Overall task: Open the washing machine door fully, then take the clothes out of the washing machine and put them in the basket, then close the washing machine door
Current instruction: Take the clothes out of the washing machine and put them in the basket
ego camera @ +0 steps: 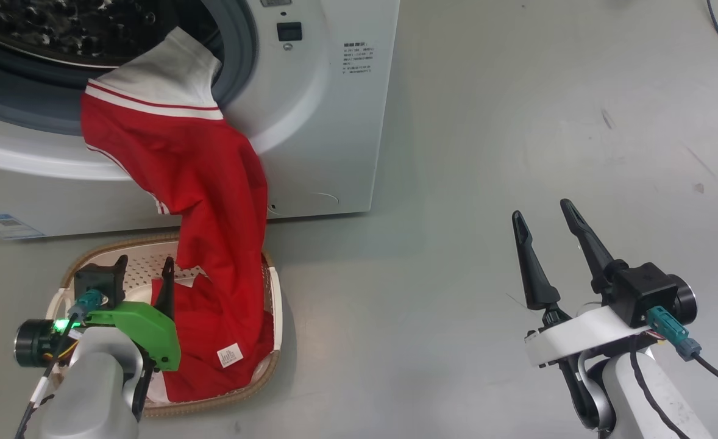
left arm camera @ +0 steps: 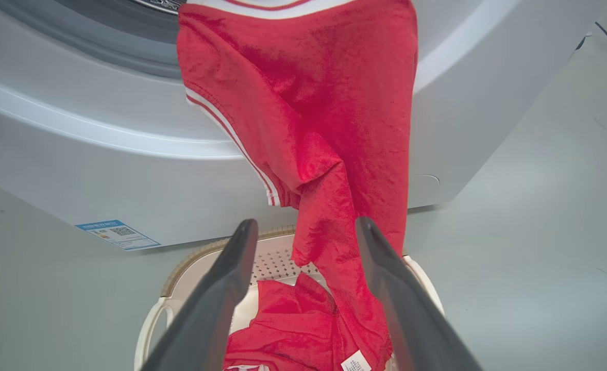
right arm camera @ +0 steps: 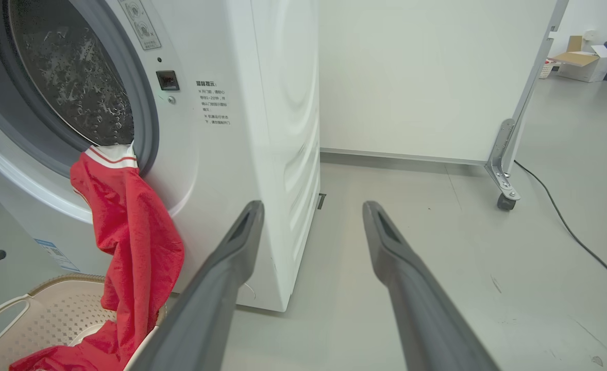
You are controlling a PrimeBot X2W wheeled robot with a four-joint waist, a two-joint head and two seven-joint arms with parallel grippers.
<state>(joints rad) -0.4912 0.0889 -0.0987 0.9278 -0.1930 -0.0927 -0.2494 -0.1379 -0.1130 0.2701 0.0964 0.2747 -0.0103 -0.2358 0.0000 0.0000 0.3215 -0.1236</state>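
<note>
The clothes (ego camera: pixel 213 183), a red garment with white panels, hang from the washing machine's (ego camera: pixel 334 122) drum opening. Their lower end with a white label is piled in the basket (ego camera: pixel 91 256) on the floor below. My left gripper (ego camera: pixel 144 268) is open over the basket, to the left of the hanging fabric. In the left wrist view the clothes (left arm camera: pixel 324 103) hang just beyond the spread left gripper (left arm camera: pixel 304 224), above the basket (left arm camera: pixel 200 252). My right gripper (ego camera: pixel 542 210) is open and empty over bare floor at the right. The washing machine door is out of view.
Grey floor stretches to the right of the machine (right arm camera: pixel 262 103). A white partition with a caster wheel (right arm camera: pixel 504 201) stands behind it, and a black cable (right arm camera: pixel 566 221) runs across the floor there. Cardboard boxes (right arm camera: pixel 584 59) sit far back.
</note>
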